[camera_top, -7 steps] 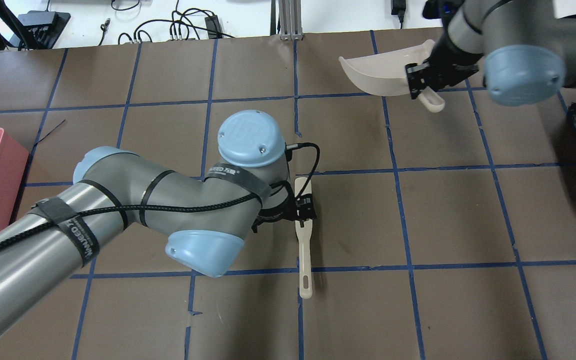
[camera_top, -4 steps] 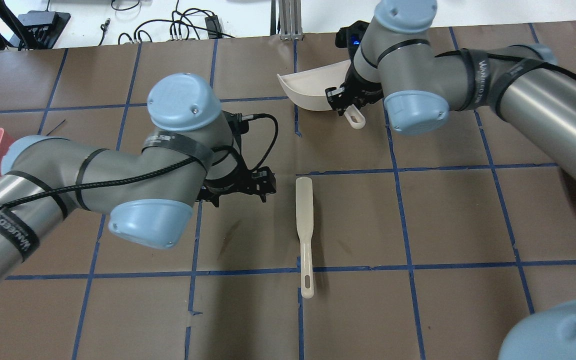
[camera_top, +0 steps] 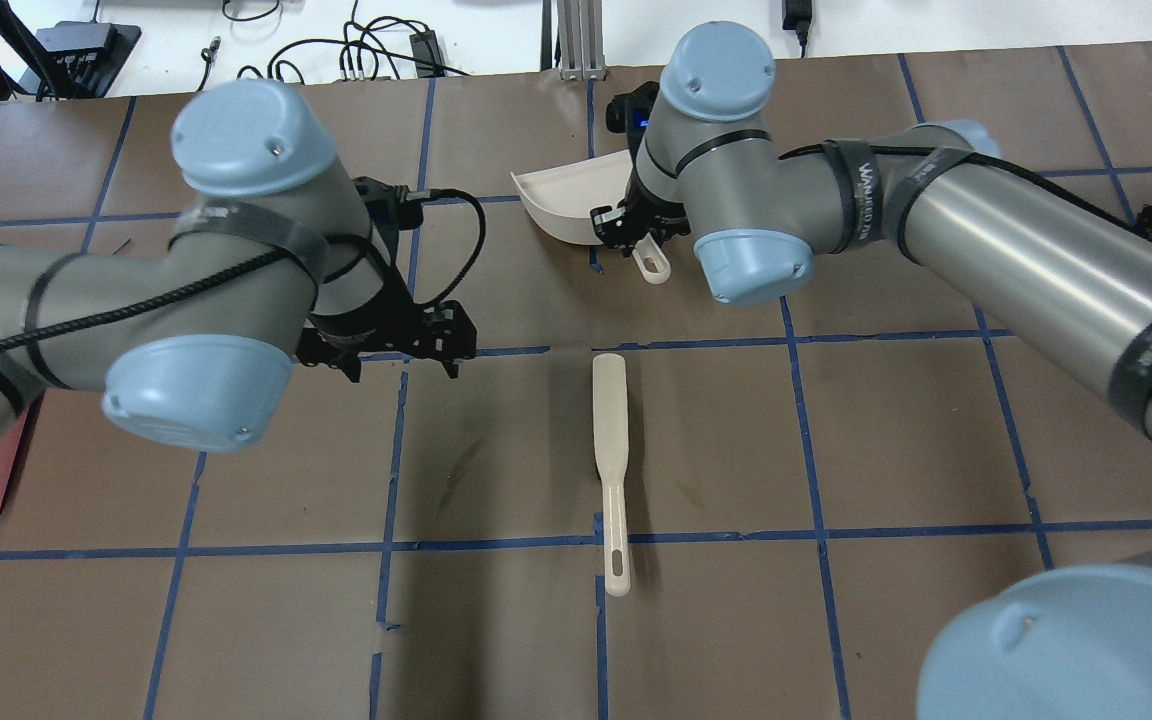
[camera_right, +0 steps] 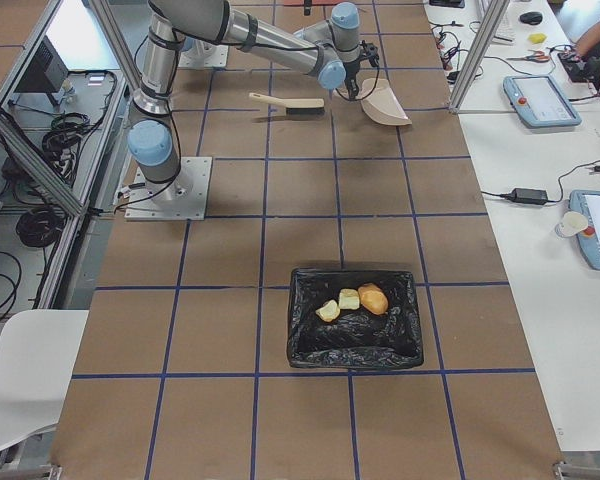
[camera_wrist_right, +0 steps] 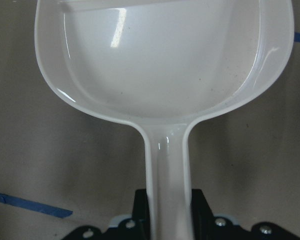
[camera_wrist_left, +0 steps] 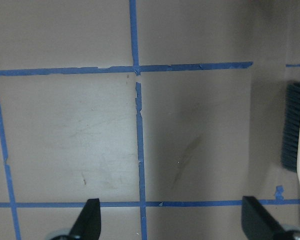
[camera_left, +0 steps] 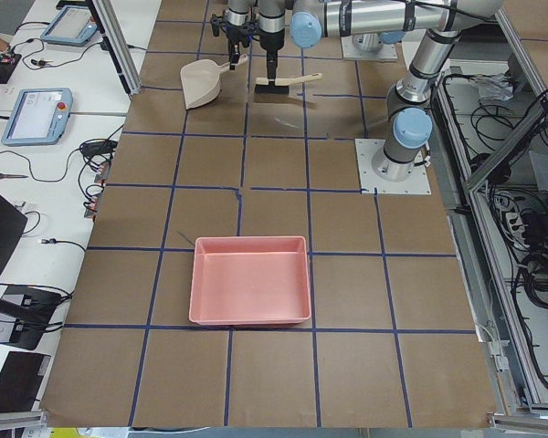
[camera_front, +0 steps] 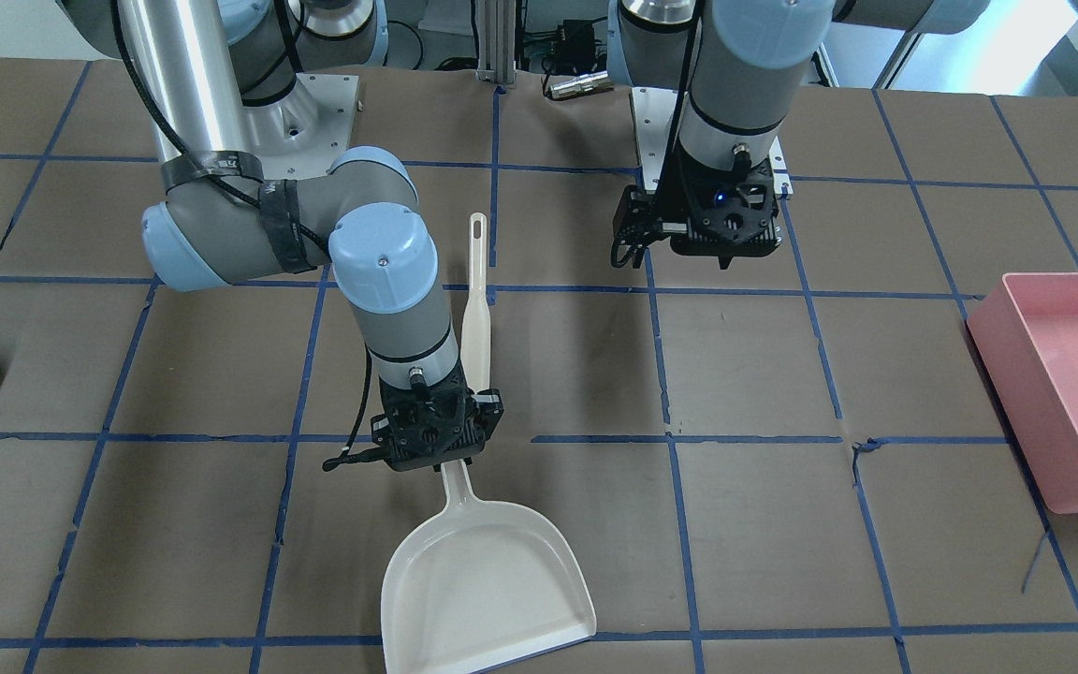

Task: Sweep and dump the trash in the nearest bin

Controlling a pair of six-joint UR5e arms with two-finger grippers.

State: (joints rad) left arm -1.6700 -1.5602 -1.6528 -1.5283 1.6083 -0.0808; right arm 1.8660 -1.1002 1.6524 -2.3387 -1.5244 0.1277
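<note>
Brown paper marked off with blue tape lines covers the long table [camera_top: 886, 430] from end to end. Over its middle, the right gripper [camera_top: 629, 232] is clamped on the narrow handle of a white plastic dustpan [camera_front: 488, 590]. The handle runs straight up between the black fingers [camera_wrist_right: 140, 210], and the pan's wide mouth points away from the robot's base. I cannot tell whether the pan's lip touches the paper.

Well apart from it, the left gripper [camera_top: 404, 370] hangs over bare paper with its fingers [camera_wrist_left: 90, 217] spread wide and nothing between them. Just beside it, a cream plastic hand brush with dark blue bristles [camera_top: 609, 420] lies flat on the table, touched by neither arm.

The trash [camera_right: 352, 300] lies far down the table on the robot's right: a round golden-brown bun-like lump and two pale yellow chunks, all close together. They sit inside a rectangular bin lined with crinkled black plastic [camera_right: 355, 355].

At the opposite end, on the robot's left, stands a large light-pink rectangular plastic tub [camera_left: 249, 315].
</note>
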